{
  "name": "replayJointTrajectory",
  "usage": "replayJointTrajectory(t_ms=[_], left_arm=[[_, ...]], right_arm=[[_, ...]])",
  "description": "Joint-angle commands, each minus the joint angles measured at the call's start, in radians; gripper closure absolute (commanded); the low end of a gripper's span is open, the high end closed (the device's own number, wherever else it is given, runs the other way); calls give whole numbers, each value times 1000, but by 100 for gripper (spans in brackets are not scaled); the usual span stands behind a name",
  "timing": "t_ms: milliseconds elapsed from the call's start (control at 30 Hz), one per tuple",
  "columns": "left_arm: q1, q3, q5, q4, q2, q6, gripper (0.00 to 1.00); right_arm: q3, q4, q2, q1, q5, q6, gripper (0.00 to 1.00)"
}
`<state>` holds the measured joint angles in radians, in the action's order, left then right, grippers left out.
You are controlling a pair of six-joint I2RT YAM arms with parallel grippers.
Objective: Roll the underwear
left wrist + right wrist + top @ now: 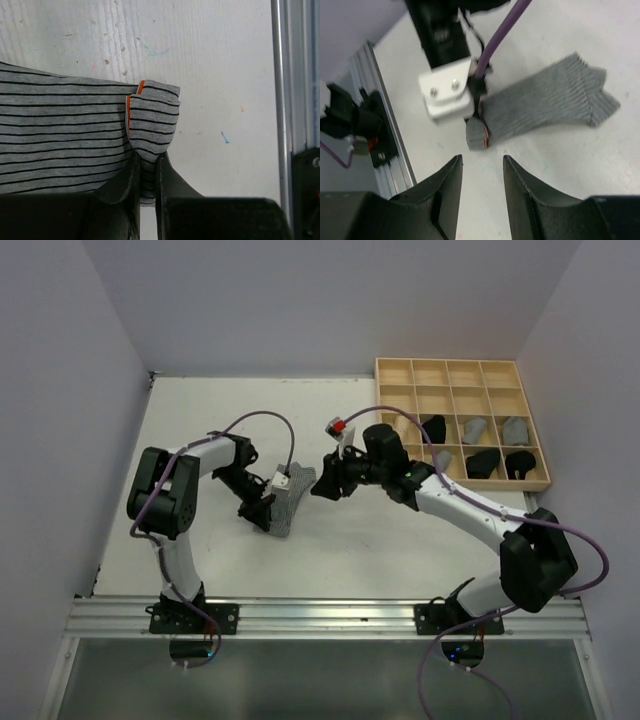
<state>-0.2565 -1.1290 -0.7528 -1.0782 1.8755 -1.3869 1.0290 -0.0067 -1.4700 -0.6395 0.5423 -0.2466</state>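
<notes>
- Centrally on the table (200, 420): grey underwear (293, 502) w/ thin black stripes, lying mostly flat btwn the two arms.
- Left gripper (148, 165): fingers nearly closed, pinching a folded-over end of the cloth. Orange trim (141, 87) peeks out at the fold.
- Right gripper (482, 165): fingers apart, nothing btwn them, over bare table just beside the garment, not touching it.
- Wooden tray (378, 380) at far right of table. It holds rolled garments (476, 428), one per compartment: 3 black, 3 grey, 1 beige, in the 2 nearer rows. Well apart from the striped piece.
</notes>
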Motion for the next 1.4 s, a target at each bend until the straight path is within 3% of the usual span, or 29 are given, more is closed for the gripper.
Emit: replayJointTrajectory(t_ms=[0,200,467,700,1167,1267,1367], left_arm=[[11,-93,32,-133,187,26,91],[17,-232,1,-230,375,41,90],[17,-278,-26,-216,419,103,89],[17,-276,-31,-193,415,137,85],[17,-272,-33,-190,413,135,83],[17,-270,-29,-189,410,140,83],[20,-256,-28,-160,381,155,81]], right_arm=[[-84,-134,29,-55,-82,147,59],[-99,-128,37,-262,-221,280,54],[34,-75,-180,-420,-318,450,41],[128,-21,-344,-465,-378,546,39],[144,56,-437,-480,-490,627,40],[160,41,-464,-480,-473,632,49],[169,17,-495,-480,-437,633,75]])
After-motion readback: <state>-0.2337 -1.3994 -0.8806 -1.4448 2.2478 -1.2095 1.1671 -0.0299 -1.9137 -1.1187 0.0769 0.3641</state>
